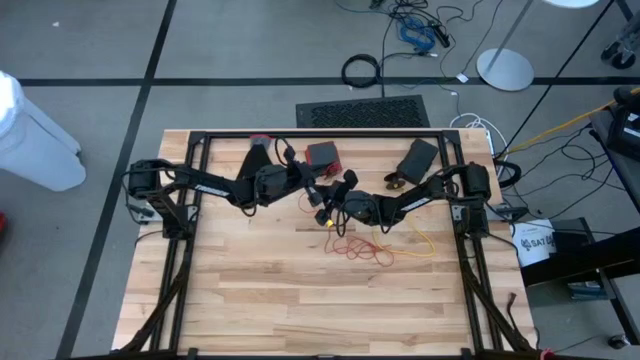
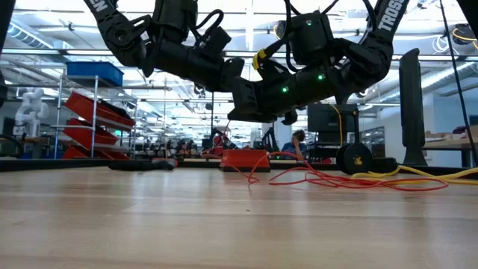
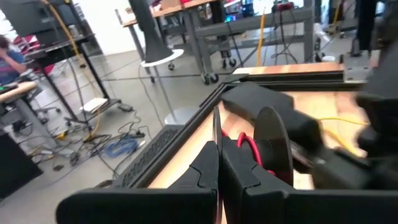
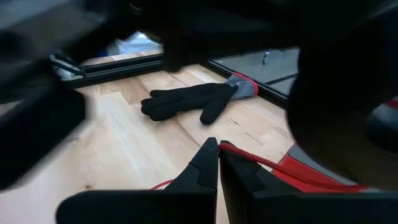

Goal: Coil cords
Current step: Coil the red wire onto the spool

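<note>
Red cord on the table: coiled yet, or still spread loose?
Still loose. The red cord sprawls in irregular loops on the table beside the yellow cord; the low view shows it trailing flat.

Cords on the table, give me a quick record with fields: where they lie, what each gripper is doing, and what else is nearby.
red cord: loose tangle, mid-table
yellow cord: loose, beside the red one
left gripper: shut on red cord, above the table's middle
right gripper: shut on red cord, close to the left gripper
black glove: flat near the table's edge
</note>
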You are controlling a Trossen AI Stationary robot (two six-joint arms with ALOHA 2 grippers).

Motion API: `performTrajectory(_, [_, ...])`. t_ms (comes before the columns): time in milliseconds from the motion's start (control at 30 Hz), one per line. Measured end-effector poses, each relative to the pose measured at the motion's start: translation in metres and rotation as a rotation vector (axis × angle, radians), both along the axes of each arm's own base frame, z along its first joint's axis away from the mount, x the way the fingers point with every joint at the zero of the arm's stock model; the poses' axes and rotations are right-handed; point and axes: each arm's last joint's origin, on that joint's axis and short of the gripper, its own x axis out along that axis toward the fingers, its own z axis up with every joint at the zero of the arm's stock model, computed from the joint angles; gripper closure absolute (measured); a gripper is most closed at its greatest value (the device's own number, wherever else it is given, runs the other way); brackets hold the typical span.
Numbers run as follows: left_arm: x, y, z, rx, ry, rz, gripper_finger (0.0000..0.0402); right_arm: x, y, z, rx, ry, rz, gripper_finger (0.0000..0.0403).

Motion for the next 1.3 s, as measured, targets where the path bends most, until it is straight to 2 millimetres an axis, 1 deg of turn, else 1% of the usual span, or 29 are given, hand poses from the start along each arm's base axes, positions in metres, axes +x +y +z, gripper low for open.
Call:
performTrajectory(133, [0.0,0.0,0.001,-0.016,-0.025,0.006,0.0401,0.0,0.001,0.0,-0.008,0.002,-0.022,0.0403])
performTrajectory(233, [0.0,0.0,0.001,-0.02,-0.028,0.016,0.0401,-0.001,0.003,0.002,-0.071,0.023,-0.069,0.0403])
performTrajectory(667, [0.0,0.0,0.003,-0.018,-0.045,0.013,0.0401,-0.001,0.003,0.006,-0.156,0.032,-0.092,0.0403])
performTrajectory(800, [0.0,0.0,0.0,-0.01,-0.009,0.011,0.0401,-0.001,0.004,0.006,-0.167,0.041,-0.087,0.0403])
performTrajectory(1067, [0.0,-0.001,-0.003,0.012,0.053,-0.014,0.0401,0.004,0.013,0.01,-0.213,0.084,-0.07,0.0403])
performTrajectory(1167, [-0.001,-0.001,-0.002,0.013,0.046,-0.015,0.0401,0.003,0.019,0.005,-0.202,0.142,-0.051,0.0403])
performTrajectory(1300, [-0.002,0.0,0.007,0.024,-0.013,-0.011,0.0401,0.001,0.026,-0.002,-0.166,0.182,-0.035,0.0403])
